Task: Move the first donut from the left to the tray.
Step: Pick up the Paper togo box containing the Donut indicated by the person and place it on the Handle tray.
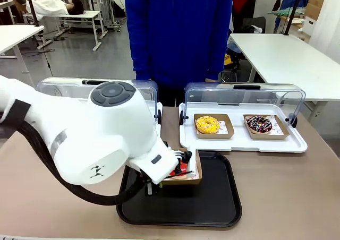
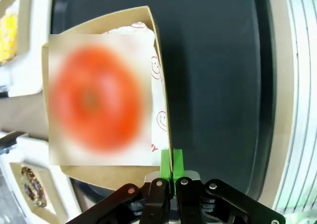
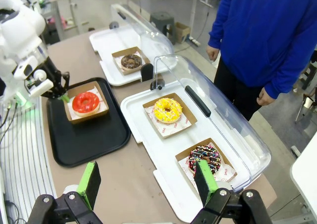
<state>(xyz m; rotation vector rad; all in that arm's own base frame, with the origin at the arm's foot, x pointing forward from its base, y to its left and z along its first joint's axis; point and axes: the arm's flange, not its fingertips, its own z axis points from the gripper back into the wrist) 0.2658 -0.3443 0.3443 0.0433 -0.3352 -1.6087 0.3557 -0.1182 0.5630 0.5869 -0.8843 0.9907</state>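
At the left of the front view the robot's left arm reaches over the desk (image 1: pixel 297 197), its left pincer (image 2: pixel 171 160) clamped tight on the rim of the small cardboard tray (image 2: pixel 161 85) that carries the red donut (image 3: pixel 85 102). The green pads (image 2: pixel 165 160) meet on the thin cardboard wall, one on each side of it. In the right wrist view that cardboard tray sits over the black tray (image 3: pixel 89 140), near its far end, with the donut lying flat inside. From the left pincer, the donut lies straight ahead along the fingers and a little to one side, across the pinched wall.

To the right stands a white display tray (image 1: pixel 244 142) with its clear lid raised, holding a yellow donut (image 1: pixel 207 125) and a dark sprinkled donut (image 1: pixel 259 124). The right pincer (image 3: pixel 148 182) hangs wide and empty, well apart from the red donut.

My judgement: the left arm is far nearer, and what remains is to bring the cardboard tray further over the black tray, set it down, release the rim and lift away.
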